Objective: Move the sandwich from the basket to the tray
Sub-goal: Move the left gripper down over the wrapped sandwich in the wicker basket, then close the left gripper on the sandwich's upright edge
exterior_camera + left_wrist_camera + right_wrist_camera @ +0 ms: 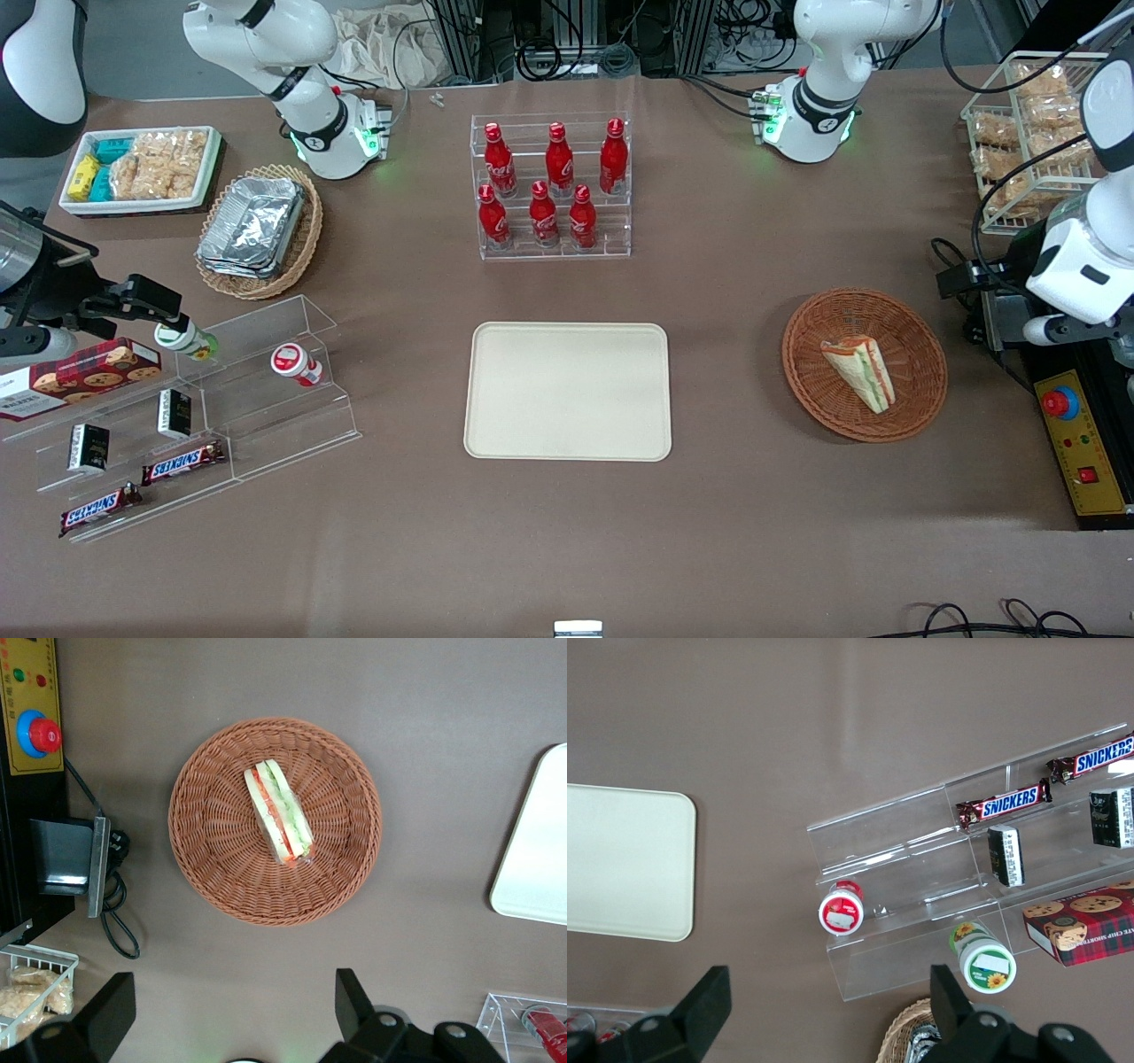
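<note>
Clearly nothing of the job is done yet. I am the working arm, and my gripper [235,1010] hangs high above the bench with its two dark fingers [354,1001] spread wide apart and nothing between them.

Below me sits the basket [864,363], round, shallow and woven in reddish-brown wicker, toward my end of the bench and about midway between its near and far edges. The sandwich [858,372] lies inside, a pale triangular wedge on its side, with green and orange-red filling showing along one cut edge. It rests on the woven floor of the basket, roughly in the middle, and it does not appear to reach the rim. In my wrist camera the sandwich [279,811] and basket [208,859] sit ahead of my fingertips rather than straight between them.

The tray [567,390], flat, cream-beige and rectangular with rounded corners, lies at the middle of the bench, well apart from the basket, with bare brown bench between the two. Nothing rests on the tray.

A clear rack of red bottles [551,190] stands farther from the front camera than the tray.

What remains, as I judge it, is everything: coming down over the wedge, closing on it, lifting it clear of the rim, carrying it sideways and setting it on the tray.
</note>
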Controlling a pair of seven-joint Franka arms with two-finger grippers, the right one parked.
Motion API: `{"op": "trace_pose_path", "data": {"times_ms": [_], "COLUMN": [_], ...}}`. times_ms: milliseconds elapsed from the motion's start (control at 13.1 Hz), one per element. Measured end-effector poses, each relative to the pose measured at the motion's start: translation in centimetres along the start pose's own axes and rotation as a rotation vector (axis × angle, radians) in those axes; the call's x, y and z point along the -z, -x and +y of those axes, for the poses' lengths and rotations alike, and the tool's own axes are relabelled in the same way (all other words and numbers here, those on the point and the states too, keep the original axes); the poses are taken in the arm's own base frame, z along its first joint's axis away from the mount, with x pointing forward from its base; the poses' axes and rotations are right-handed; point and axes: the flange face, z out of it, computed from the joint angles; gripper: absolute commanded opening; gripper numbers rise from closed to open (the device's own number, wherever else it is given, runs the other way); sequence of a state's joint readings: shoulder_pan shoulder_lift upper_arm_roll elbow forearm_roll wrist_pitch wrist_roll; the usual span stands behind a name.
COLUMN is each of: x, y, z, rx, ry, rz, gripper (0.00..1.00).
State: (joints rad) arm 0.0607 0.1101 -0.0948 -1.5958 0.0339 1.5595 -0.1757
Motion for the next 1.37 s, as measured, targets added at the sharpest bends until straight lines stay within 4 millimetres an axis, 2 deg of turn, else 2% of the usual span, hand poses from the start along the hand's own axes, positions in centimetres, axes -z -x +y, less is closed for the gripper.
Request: {"op": "trace_pose_path", "data": {"times_ms": [76, 152, 305, 457, 838, 1219, 1371], "x": [-1.1, -2.6, -6.8, -10.8, -16.4, -21.5, -23.2], "y": [-0.4, -1.2, -2.4, -2.4, -3.5, -5.2, -5.3], "z": [-0.6, -2.1, -5.0, -5.5, -3.2, 1.1, 1.8], "rx": [0.024, 0.065, 0.182, 0.313, 0.492, 0.530, 0.527], "ry": [-0.002, 0.002, 0.012, 0.016, 0.065, 0.090, 0.088], "rz": [-0.009, 0.004, 0.042, 0.036, 0.025, 0.047, 0.036], "gripper": [1.00, 0.99, 0.99, 0.99, 0.99, 0.99, 0.99]}}
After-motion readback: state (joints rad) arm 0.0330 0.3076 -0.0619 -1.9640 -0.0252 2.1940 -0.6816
